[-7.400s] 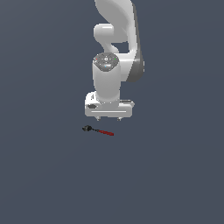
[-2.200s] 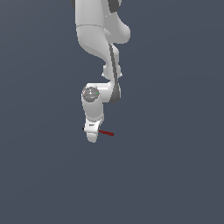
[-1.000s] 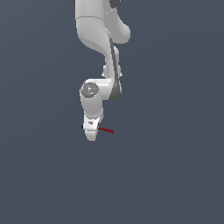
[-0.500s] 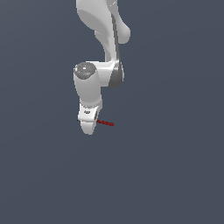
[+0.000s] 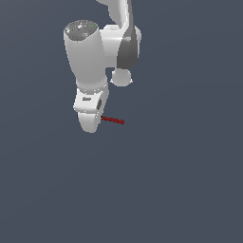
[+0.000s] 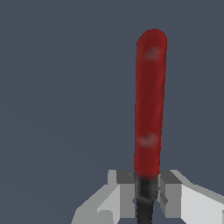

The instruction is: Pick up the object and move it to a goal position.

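The object [image 5: 114, 120] is a thin stick with a red shaft that juts out toward the exterior view's right from my white gripper [image 5: 91, 124]. Its black head end is hidden behind the hand in that view. In the wrist view the red shaft of the object [image 6: 150, 105] rises from between the two grey fingers [image 6: 124, 192], which press on its dark neck from both sides. My gripper [image 6: 145, 197] is shut on the object and holds it off the grey floor.
A plain dark grey-blue floor [image 5: 180, 180] fills both views. The white arm [image 5: 90, 52] comes down from above at the exterior view's upper left.
The arm has risen and swung nearer the camera, carrying the object up with it. The object was lying on the floor beside the hand in the oldest frame.
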Robot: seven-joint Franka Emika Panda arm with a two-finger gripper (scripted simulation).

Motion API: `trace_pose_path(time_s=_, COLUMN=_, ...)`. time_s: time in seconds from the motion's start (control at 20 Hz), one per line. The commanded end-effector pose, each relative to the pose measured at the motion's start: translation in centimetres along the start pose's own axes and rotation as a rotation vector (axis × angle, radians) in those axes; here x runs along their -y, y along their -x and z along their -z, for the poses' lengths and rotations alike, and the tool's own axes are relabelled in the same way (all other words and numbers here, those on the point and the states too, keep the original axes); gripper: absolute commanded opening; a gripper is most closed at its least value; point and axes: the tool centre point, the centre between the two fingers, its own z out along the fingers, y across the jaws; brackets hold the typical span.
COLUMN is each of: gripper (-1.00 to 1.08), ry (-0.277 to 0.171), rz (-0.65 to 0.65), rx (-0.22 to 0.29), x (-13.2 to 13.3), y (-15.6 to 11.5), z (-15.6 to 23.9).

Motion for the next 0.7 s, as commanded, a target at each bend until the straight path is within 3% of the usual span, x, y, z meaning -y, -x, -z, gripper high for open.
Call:
trace_pose_path(time_s=0.0, gripper=-1.0, ry=-0.001, rz=0.0, rx=-0.001, x=-0.3, y=-0.1, z=2.8)
trace_pose_path(time_s=0.65, gripper=-1.0, ry=-0.002, rz=-0.002, rx=0.0, x=-2.0, y=-0.2, z=14.0)
